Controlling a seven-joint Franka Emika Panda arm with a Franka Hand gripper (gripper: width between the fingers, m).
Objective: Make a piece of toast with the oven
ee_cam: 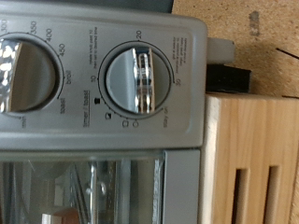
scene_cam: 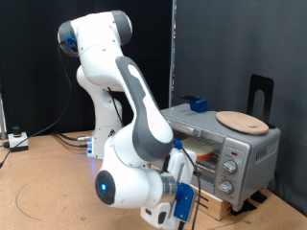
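Observation:
The silver-grey oven (scene_cam: 233,146) stands on a wooden stand at the exterior view's right, and its glass door looks shut. A pale and orange patch behind the glass (scene_cam: 199,150) looks like the piece of toast on the rack. My gripper (scene_cam: 179,204) hangs low in front of the oven's knob panel, a short way off it. The wrist view faces the panel close up: one round silver knob (ee_cam: 140,79) is centred, a second knob (ee_cam: 23,79) is at the frame edge, and the glass door (ee_cam: 84,191) is beside them. My fingers do not show in the wrist view.
A round flat wooden board (scene_cam: 242,122) lies on the oven's top, with a blue object (scene_cam: 197,102) to the left of it. The light wooden stand (ee_cam: 252,159) carries the oven. A black upright bracket (scene_cam: 261,96) stands behind. Cables lie on the table top at the exterior view's left (scene_cam: 19,141).

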